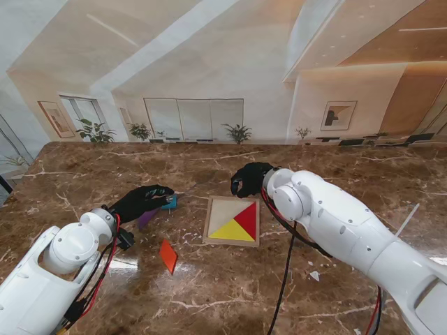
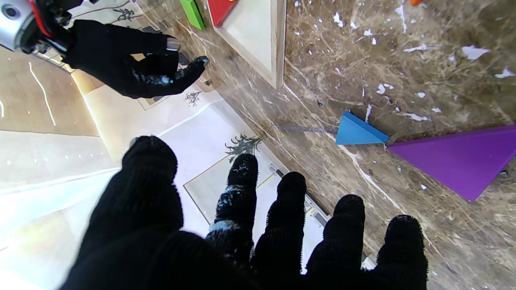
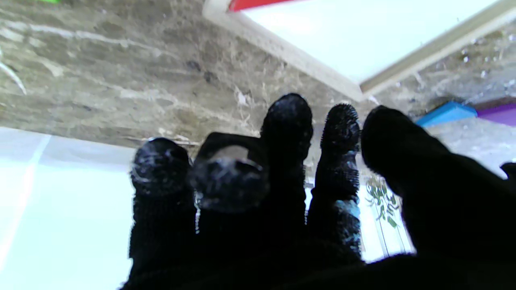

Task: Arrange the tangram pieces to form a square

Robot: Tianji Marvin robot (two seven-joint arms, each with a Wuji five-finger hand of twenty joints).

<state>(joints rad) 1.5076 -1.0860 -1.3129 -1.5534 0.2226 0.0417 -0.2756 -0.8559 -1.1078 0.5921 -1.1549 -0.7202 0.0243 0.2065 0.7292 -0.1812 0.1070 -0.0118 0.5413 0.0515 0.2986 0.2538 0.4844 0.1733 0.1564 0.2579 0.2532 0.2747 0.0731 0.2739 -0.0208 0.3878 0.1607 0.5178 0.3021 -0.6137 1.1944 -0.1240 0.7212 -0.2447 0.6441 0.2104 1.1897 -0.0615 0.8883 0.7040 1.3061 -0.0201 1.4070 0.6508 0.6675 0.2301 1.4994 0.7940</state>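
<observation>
A wooden tray [image 1: 210, 222] is lying mid-desk, holding a yellow triangle [image 1: 231, 232] and a red triangle [image 1: 247, 218] that are touching along one edge; the rest of its pale floor is showing bare. An orange piece [image 1: 168, 255] is sitting alone, nearer to me and left of the tray. A blue triangle [image 2: 356, 131] and a purple triangle [image 2: 459, 159] are lying corner to corner under the left robot hand [image 1: 142, 200], which is hovering released, fingers spread. The right robot hand [image 1: 250, 179] is hanging just beyond the tray's far edge, fingers loosely curled, grasping nothing. A green piece [image 2: 192, 13] is lying beside the tray. The brown marble desk [image 1: 230, 293] is reflecting ceiling lights; potted plants and framed pictures are lining the far wall.
</observation>
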